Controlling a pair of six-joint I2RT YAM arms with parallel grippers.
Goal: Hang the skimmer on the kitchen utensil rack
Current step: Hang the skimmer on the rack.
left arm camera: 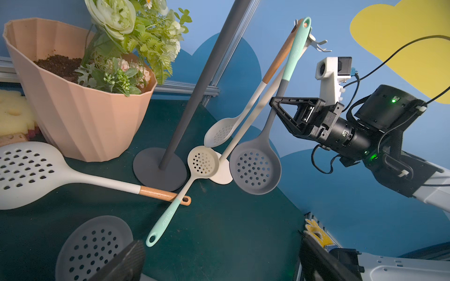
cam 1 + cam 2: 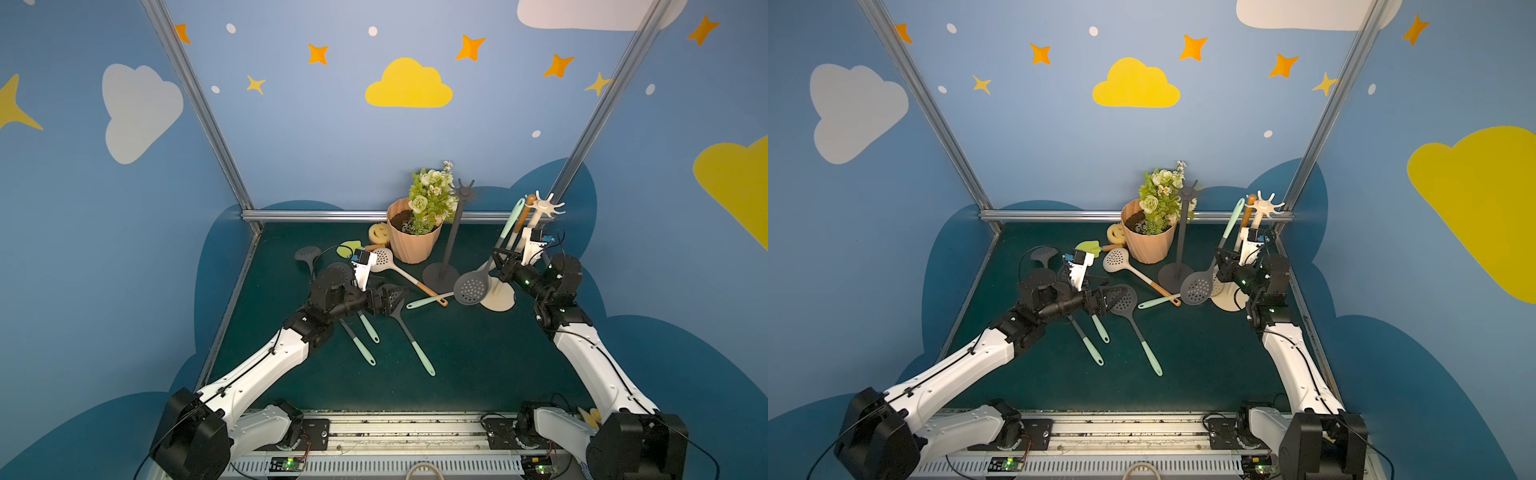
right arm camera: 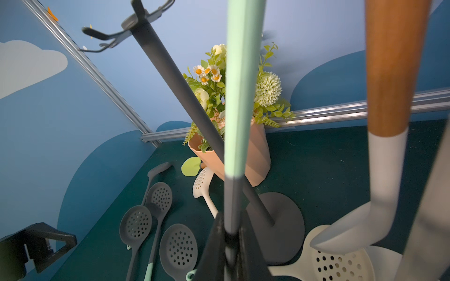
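Note:
My right gripper is shut on the grey shaft of a grey skimmer with a mint handle, and holds it steeply tilted. Its head hangs low by the white utensil rack's base. The handle's end reaches up beside the white rack's hooks; whether it sits on a hook I cannot tell. A cream skimmer with a wooden handle hangs there too. My left gripper stands open low over another grey skimmer on the table, with nothing between its fingers.
A grey rack stands between the peach flower pot and the white rack. Several skimmers lie on the dark mat: a cream one, a mint-handled one and grey ones. A yellow sponge sits behind.

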